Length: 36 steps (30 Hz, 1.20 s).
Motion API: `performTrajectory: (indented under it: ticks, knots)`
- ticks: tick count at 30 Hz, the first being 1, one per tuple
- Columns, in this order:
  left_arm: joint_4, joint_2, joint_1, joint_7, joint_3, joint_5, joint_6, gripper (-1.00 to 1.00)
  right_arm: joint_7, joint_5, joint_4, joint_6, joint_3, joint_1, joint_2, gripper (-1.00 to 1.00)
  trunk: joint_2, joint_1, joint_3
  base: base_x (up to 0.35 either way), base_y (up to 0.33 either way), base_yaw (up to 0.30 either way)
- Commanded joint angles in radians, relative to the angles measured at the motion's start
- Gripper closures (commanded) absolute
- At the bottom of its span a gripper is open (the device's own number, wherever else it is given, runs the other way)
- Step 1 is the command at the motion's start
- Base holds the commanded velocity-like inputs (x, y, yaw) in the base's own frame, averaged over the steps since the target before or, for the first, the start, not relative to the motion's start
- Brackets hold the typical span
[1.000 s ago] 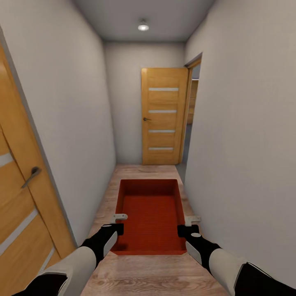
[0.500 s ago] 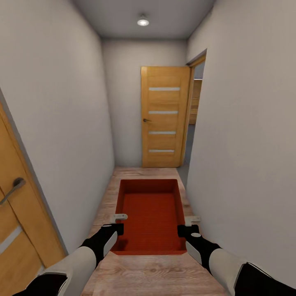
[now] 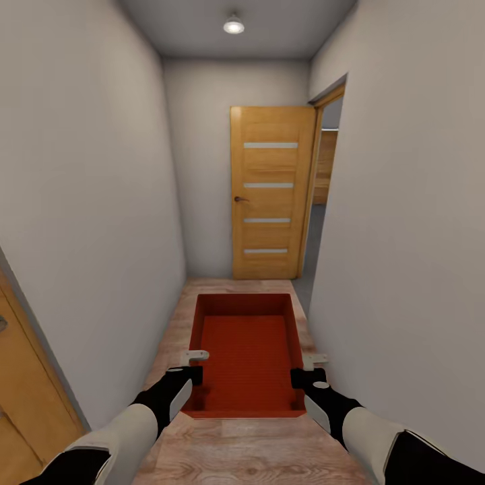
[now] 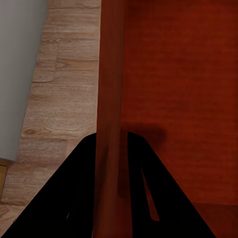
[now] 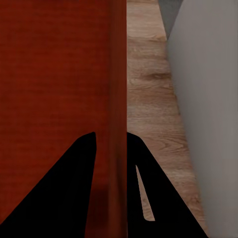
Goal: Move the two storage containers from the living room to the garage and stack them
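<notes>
One orange-red storage container (image 3: 246, 350) hangs level in front of me above a light wood plank floor in a narrow corridor. My left gripper (image 3: 193, 374) is shut on its left wall, and in the left wrist view the black fingers (image 4: 79, 198) straddle that thin wall (image 4: 110, 99). On the other side my right gripper (image 3: 301, 376) is shut on the right wall, which runs between its fingers (image 5: 82, 193) in the right wrist view as a ribbed red strip (image 5: 118, 89). The bin's inside is bare.
Grey-white walls close in on both sides. A wooden door (image 3: 271, 192) stands at the corridor's far end, with an open doorway (image 3: 325, 188) to its right showing a grey floor beyond. Another wooden door's edge (image 3: 27, 397) sits at the near left.
The view has advanced down the corridor: the near left door has slid toward the left edge and the far door looks larger. The container and both grippers keep the same hold.
</notes>
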<state>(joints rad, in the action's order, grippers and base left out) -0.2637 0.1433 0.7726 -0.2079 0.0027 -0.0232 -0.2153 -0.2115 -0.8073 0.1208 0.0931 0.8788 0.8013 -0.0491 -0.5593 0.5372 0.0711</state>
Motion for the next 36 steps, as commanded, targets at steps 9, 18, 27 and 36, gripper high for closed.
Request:
performTrajectory:
  ticks: [9, 18, 27, 36]
  knots:
    - [-0.003, -0.039, 0.000, -0.008, 0.002, 0.020, -0.009, 1.00, -0.006, -0.009, -0.032, 0.006, -0.009, 0.001, 0.011, 1.00, -0.002, 0.001, 0.002, 0.323, 0.000, 0.000]
    - [-0.003, -0.039, 0.000, -0.008, 0.002, 0.020, -0.009, 1.00, -0.006, -0.009, -0.032, 0.007, -0.009, 0.001, 0.011, 1.00, -0.002, 0.001, 0.002, 0.323, 0.000, 0.000]
    - [-0.002, -0.039, 0.000, -0.008, 0.002, 0.020, -0.009, 1.00, -0.006, -0.009, -0.032, 0.007, -0.009, 0.001, 0.011, 1.00, -0.002, 0.001, 0.002, 0.323, 0.000, 0.000]
    - [-0.002, -0.039, 0.000, -0.008, 0.002, 0.020, -0.009, 1.00, -0.006, -0.009, -0.032, 0.007, -0.009, 0.001, 0.011, 1.00, -0.002, 0.001, 0.002, 0.323, 0.000, 0.000]
